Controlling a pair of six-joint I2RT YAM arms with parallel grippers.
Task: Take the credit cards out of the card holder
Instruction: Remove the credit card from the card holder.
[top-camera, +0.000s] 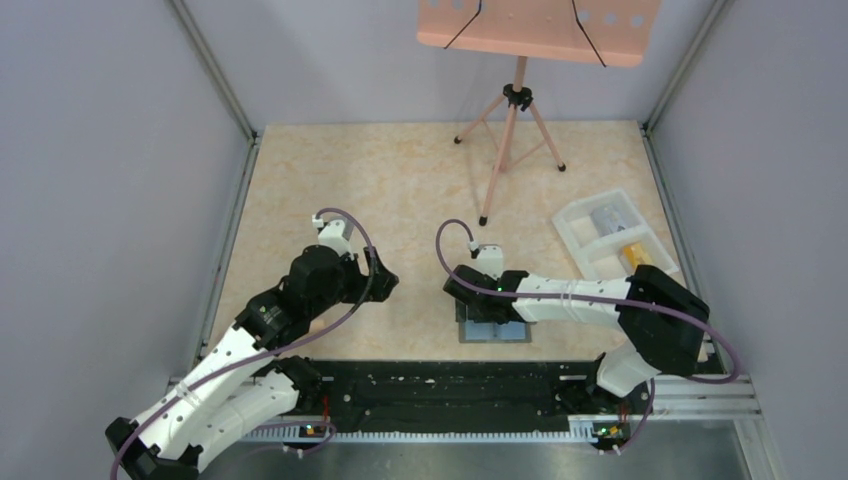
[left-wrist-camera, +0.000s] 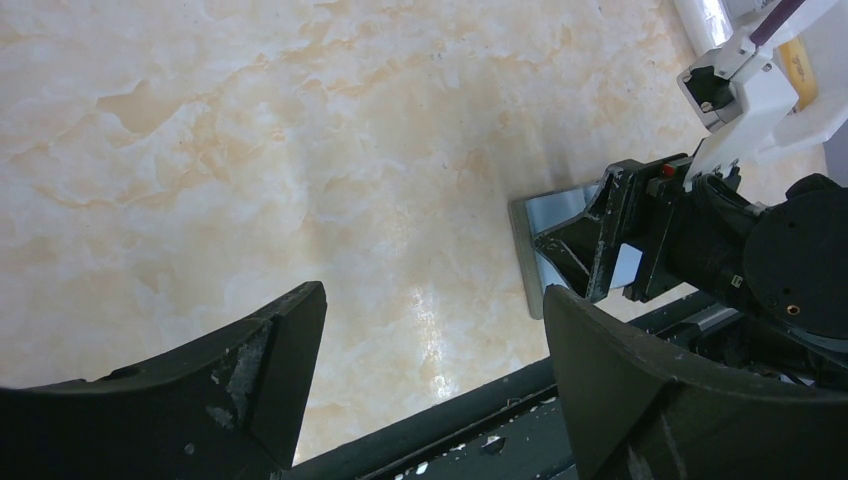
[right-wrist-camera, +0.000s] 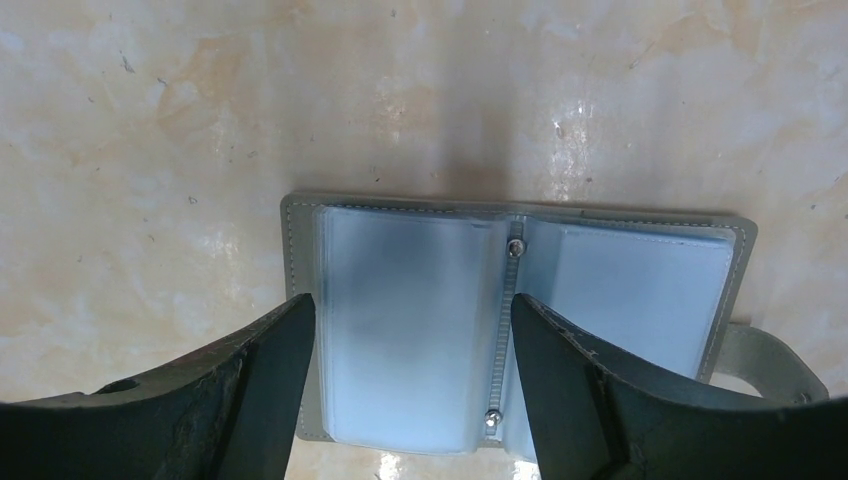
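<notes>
The card holder (right-wrist-camera: 620, 290) lies open and flat on the table near the front edge, its pale blue-grey pockets facing up and its snap tab at the right. My right gripper (right-wrist-camera: 410, 305) hangs open just above it, one finger on each side of the left pocket stack, holding nothing. From above, the holder (top-camera: 495, 333) shows only partly under the right gripper (top-camera: 478, 305). My left gripper (left-wrist-camera: 435, 292) is open over bare table to the holder's left (left-wrist-camera: 560, 207), with nothing between its fingers. A yellow-orange credit card (top-camera: 637, 254) and a pale grey one (top-camera: 610, 217) lie in a tray.
The white compartmented tray (top-camera: 580, 225) stands at the right side of the table. A pink music stand on a tripod (top-camera: 510, 140) rises at the back centre. A black rail (top-camera: 450, 385) runs along the near edge, and walls close in both sides.
</notes>
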